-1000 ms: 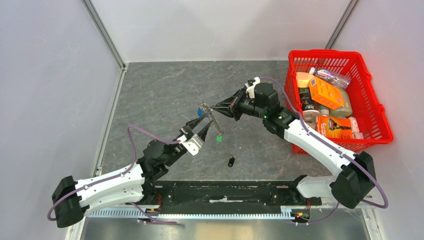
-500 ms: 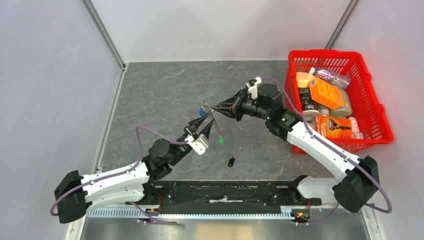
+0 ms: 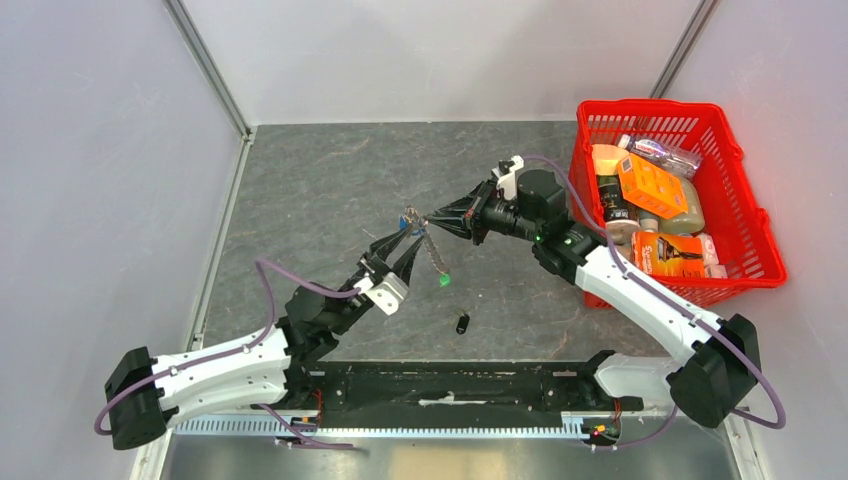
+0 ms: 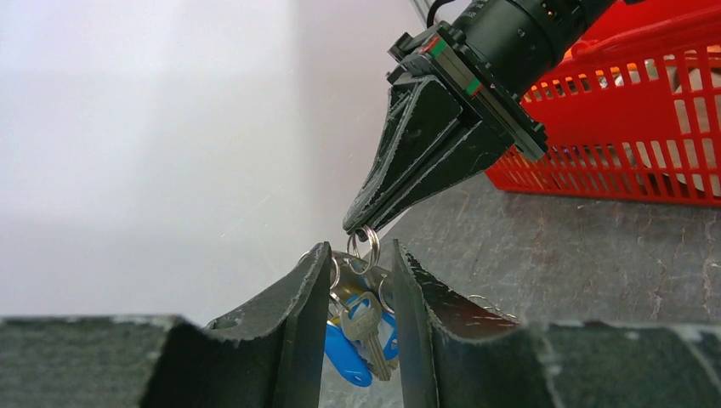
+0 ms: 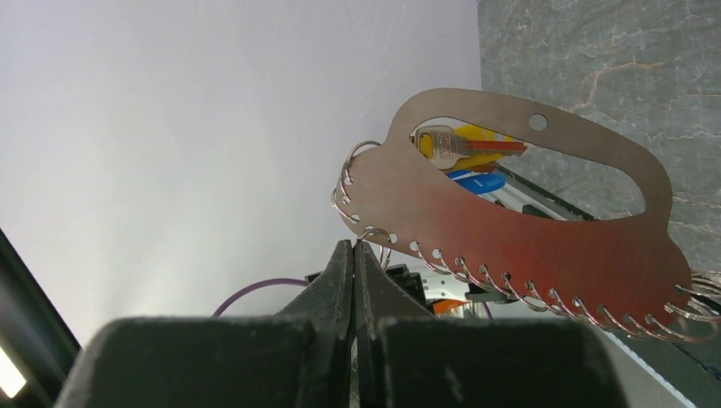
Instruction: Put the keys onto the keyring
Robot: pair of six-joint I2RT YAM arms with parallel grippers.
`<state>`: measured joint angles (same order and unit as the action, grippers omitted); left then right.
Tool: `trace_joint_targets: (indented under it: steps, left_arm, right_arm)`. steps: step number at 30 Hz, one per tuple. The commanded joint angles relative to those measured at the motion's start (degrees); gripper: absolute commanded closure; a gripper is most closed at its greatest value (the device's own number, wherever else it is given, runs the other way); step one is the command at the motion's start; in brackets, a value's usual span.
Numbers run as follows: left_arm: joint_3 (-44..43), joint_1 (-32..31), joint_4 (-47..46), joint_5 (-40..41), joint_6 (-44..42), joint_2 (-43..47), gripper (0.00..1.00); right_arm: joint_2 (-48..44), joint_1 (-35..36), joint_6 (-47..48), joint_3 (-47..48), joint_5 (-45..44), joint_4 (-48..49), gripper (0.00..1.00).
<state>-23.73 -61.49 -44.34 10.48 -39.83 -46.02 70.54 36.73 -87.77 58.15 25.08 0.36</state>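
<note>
1. Change over the last second: slight. The left gripper [image 4: 360, 249] edged towards the right arm and has drawn back a little. The green tag [image 3: 443, 281] on its chain [image 3: 434, 255] has swung a touch rightward. The keyring [image 5: 527, 221], a flat steel plate with a loop-shaped cutout and wire rings along one edge, stays aloft between the two grippers.
2. Meaning for the task: probably fine alignment within a threading step, with no new key added. The black-capped key [image 3: 462, 323] still lies alone on the table [image 3: 320, 180], well apart from the keyring, so the task appears unfinished.
3. Right arm: stretched leftward over mid-table, away from the red basket [image 3: 600, 120]. The right gripper [image 4: 357, 228] points down and left, its fingers pressed together on one small wire ring [image 4: 367, 240] of the keyring.
4. Left arm: reaching forward and right from its base, gripper angled up beneath the keyring. Its fingers [image 4: 298, 314] stand partly apart on either side of the hanging bundle. Whether they press on it cannot be told.
5. Keys already on the keyring: blue-capped keys [image 4: 344, 361] hang between the left fingers, and a yellow-capped key [image 5: 476, 146] shows through the cutout.
</note>
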Motion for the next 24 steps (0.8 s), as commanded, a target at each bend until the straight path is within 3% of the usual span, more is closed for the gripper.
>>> trace_joint_targets:
  steps: [1,24]
  left_arm:
    - [-2.2,-0.4,-2.8,0.8,-2.4,-1.8,0.61]
    - [-2.1,-0.5,-7.7,3.1,-4.1,-3.3,0.62]
  right_arm:
    - [-1.9,-0.2,-1.4,-0.3,1.8,4.3,1.00]
    - [-3.7,0.9,-3.2,-0.6,5.3,6.6,1.00]
